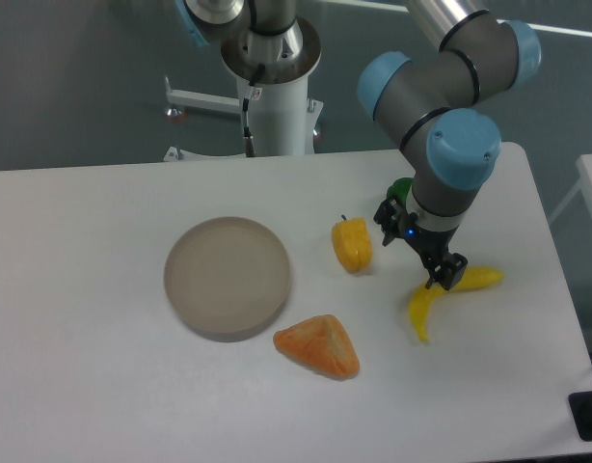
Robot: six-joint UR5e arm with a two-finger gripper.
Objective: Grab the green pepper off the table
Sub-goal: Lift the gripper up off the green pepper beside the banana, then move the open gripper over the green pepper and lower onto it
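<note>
The green pepper (401, 189) shows only as a small dark green patch on the white table (103, 386); the arm's wrist hides most of it. My gripper (441, 265) hangs just in front of it, its dark fingertips well above the yellow banana (441, 292). The pepper lies behind the gripper's body, not between the fingers. The angle hides how far apart the fingers are. Nothing is visibly held.
A yellow pepper (353, 245) lies just left of the gripper. An orange wedge-shaped toy (318, 345) lies in front of it. A round grey-beige plate (227, 277) sits to the left. The table's right edge is close to the banana.
</note>
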